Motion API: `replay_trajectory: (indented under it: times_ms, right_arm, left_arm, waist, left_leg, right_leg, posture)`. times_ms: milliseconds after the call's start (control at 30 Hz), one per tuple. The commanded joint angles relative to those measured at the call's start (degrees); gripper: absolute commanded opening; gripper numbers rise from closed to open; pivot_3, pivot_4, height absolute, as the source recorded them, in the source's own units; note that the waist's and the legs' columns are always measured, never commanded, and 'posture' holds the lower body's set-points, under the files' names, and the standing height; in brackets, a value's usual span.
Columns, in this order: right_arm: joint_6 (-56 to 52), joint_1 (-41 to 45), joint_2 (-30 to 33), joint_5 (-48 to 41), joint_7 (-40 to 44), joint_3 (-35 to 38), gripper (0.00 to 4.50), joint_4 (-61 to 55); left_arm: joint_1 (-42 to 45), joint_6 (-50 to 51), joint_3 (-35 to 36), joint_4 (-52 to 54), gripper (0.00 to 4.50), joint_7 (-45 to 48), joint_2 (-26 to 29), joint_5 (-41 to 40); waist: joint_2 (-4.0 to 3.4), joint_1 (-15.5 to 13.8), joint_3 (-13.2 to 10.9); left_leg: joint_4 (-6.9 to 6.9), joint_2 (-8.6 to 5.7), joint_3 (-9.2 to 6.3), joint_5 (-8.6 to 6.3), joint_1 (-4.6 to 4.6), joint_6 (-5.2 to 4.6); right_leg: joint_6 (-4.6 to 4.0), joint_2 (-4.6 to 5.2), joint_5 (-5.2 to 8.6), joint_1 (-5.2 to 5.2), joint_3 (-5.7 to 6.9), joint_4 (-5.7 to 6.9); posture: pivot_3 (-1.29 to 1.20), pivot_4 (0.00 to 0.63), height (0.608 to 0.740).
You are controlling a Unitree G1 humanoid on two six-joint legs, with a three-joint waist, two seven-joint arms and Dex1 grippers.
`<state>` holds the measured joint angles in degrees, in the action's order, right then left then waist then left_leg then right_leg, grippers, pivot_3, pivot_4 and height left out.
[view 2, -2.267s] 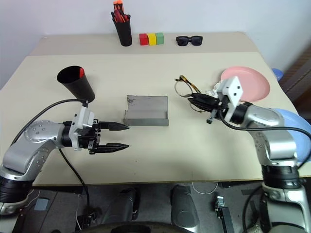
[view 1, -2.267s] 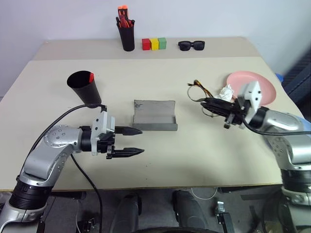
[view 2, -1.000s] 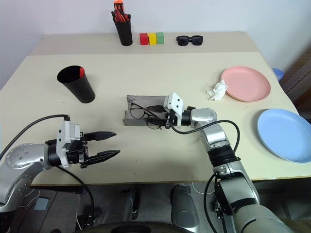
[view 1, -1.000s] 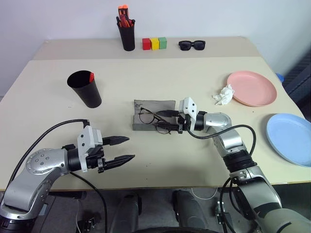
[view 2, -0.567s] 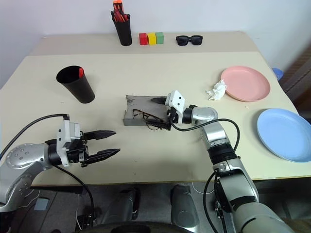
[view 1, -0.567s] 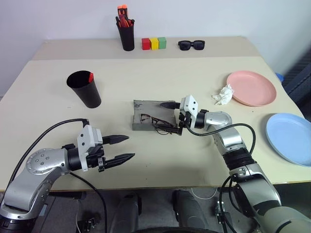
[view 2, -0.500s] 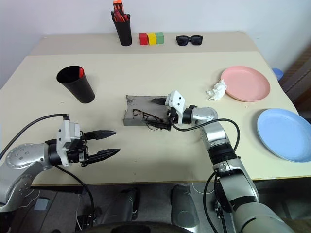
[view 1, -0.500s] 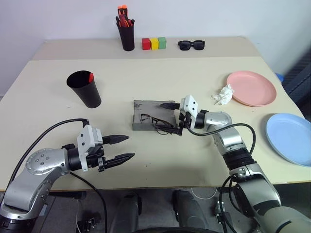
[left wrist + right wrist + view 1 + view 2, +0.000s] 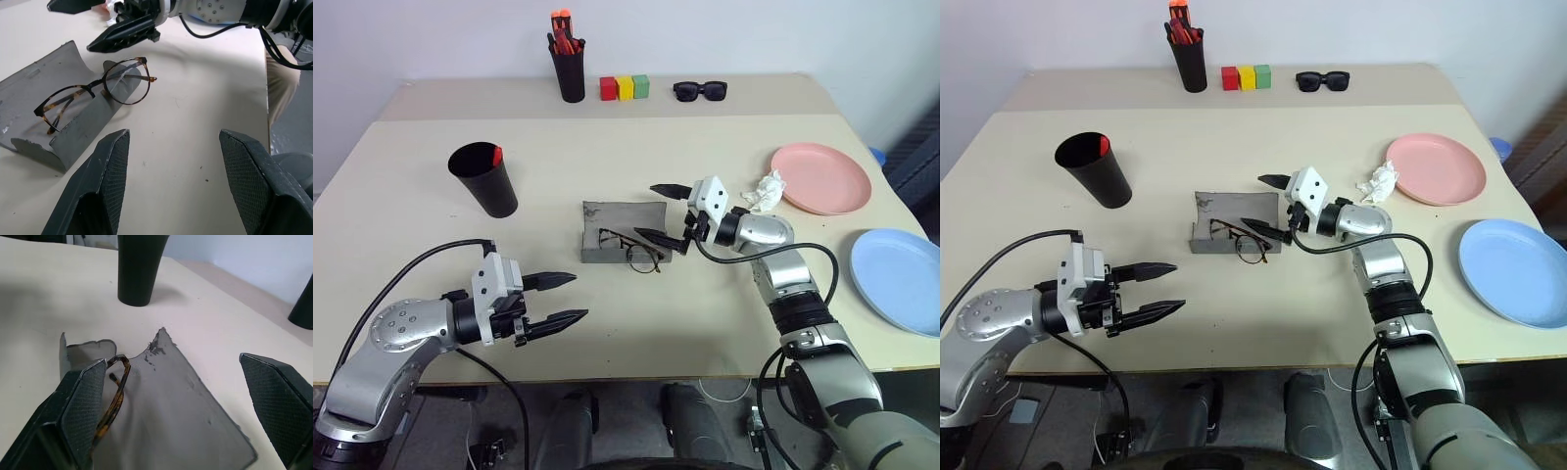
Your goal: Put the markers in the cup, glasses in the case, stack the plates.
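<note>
I read the step in hand as seating the glasses [image 9: 631,249] in the case [image 9: 619,227]: they lie half in, one lens hanging over the near wall at the trough's right end, the other lens and a temple down inside, so the job is not clean yet. My right gripper [image 9: 664,211] reaches over the case's right end from about 3 o'clock, fingers spread wide and holding nothing. To do this well I would nudge the overhanging lens up and over the wall from its outer rim, low and slow, since the soft wall looks likely to fold, and the thin frame could skate across the felt. My left gripper [image 9: 563,298] hovers at about 7 o'clock from the case, well apart, fingers parted and empty; it could steady the case's left end. The tan table [image 9: 724,323] is bare around the work. The blue plate [image 9: 899,292] sits at 4 o'clock near the right edge, the pink plate [image 9: 822,176] at 2 o'clock with a crumpled tissue [image 9: 765,190] touching its rim; they are unstacked. The cup [image 9: 485,180] stands at 10 o'clock with a red-tipped marker [image 9: 496,155] showing at its rim. Along the far edge are a pen holder [image 9: 569,67], coloured blocks [image 9: 624,88] and sunglasses [image 9: 699,91], before a plain pale wall.
</note>
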<state>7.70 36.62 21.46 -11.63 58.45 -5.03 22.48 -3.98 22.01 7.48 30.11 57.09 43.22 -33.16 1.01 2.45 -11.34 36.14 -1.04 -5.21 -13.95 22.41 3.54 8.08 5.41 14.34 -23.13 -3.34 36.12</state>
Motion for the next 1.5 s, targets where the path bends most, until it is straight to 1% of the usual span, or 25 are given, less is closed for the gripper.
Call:
replay_trajectory:
  times_ms: [33, 300, 467, 567, 767, 900, 1033, 1200, 1500]
  right_arm:
    - [-3.8, -3.3, 2.7, -3.7, 0.5, 2.8, 4.45, -8.7]
    - [-18.5, -14.6, 12.0, -10.7, 4.8, 3.6, 4.45, -26.1]
    - [-17.8, -18.1, 13.4, -8.6, 3.3, 3.1, 4.45, -28.8]
    - [-15.1, -19.5, 12.2, -5.2, 1.2, 1.0, 4.45, -28.4]
    - [-5.6, -19.7, 9.7, 2.8, -4.0, -1.7, 4.45, -23.3]
    - [-1.8, -19.4, 7.7, 5.3, -7.0, -2.4, 4.45, -20.5]
    - [-0.1, -18.5, 5.8, 7.1, -10.0, -2.8, 4.45, -18.3]
    - [2.5, -17.1, 5.1, 9.3, -12.5, -3.2, 4.45, -15.5]
    - [2.2, -13.9, 3.4, 7.3, -14.0, -1.9, 4.45, -12.9]
  left_arm:
    - [1.2, -0.6, -0.2, 0.6, 2.96, 0.1, -0.1, -0.4]
    - [2.4, -0.8, -1.1, -0.6, 2.96, 0.6, -0.4, -0.3]
    - [3.6, -1.3, -1.9, -2.0, 2.96, 1.0, -0.5, 0.1]
    - [3.9, -1.4, -1.7, -2.7, 2.96, 1.2, -0.3, 0.1]
    - [2.5, -2.0, -0.7, -3.3, 2.96, 2.4, 0.8, 0.4]
    - [1.1, -2.1, 0.2, -3.3, 2.96, 2.3, 1.2, 0.2]
    - [-0.4, -2.1, 0.7, -2.5, 2.96, 1.9, 1.1, 0.2]
    - [-0.9, -2.1, 0.9, -1.9, 2.96, 1.4, 1.0, 0.1]
    - [-2.0, -1.4, 1.1, -0.2, 2.96, 0.1, 0.6, -0.3]
  waist:
    - [0.0, -0.1, 0.0]
    - [0.0, 0.0, 0.0]
    - [0.0, 0.0, 0.0]
    - [0.0, 0.0, 0.0]
    - [0.0, 0.0, 0.0]
    - [0.0, 0.0, 0.0]
    - [0.0, 0.1, 0.0]
    - [0.0, 0.0, 0.0]
    - [0.0, 0.1, 0.0]
  left_leg:
    - [0.01, 0.0, 0.0, 0.0, 0.0, 0.0]
    - [0.0, 0.0, 0.0, 0.0, 0.0, -0.01]
    - [0.03, 0.0, 0.01, 0.0, 0.0, -0.01]
    - [0.04, 0.0, 0.02, 0.0, 0.01, -0.01]
    - [0.02, 0.0, 0.02, 0.0, 0.0, 0.0]
    - [0.02, 0.0, 0.02, 0.0, 0.0, 0.0]
    - [0.02, 0.0, 0.02, 0.0, 0.0, 0.0]
    - [0.04, 0.0, 0.02, 0.0, 0.0, 0.0]
    - [0.01, 0.0, 0.02, 0.0, -0.01, 0.0]
  right_leg:
    - [0.0, 0.0, 0.0, 0.01, 0.0, 0.0]
    - [-0.14, 0.01, 0.08, 0.01, 0.0, -0.01]
    - [-0.15, 0.0, 0.09, 0.01, 0.0, -0.01]
    - [-0.15, 0.01, 0.09, 0.02, 0.0, -0.03]
    - [-0.15, 0.01, 0.09, 0.01, 0.0, -0.04]
    - [-0.15, 0.01, 0.09, 0.01, 0.0, -0.03]
    - [-0.15, 0.01, 0.09, 0.01, -0.01, -0.03]
    - [-0.15, 0.01, 0.09, 0.02, -0.01, -0.03]
    - [-0.16, 0.01, 0.09, 0.02, -0.01, -0.03]
  posture:
    - [0.0, 0.15, 0.74]
    - [0.0, 0.15, 0.74]
    - [0.0, 0.15, 0.74]
    - [0.0, 0.15, 0.74]
    - [0.0, 0.15, 0.74]
    - [0.0, 0.15, 0.74]
    - [0.0, 0.15, 0.74]
    - [0.0, 0.15, 0.74]
    - [0.0, 0.15, 0.74]
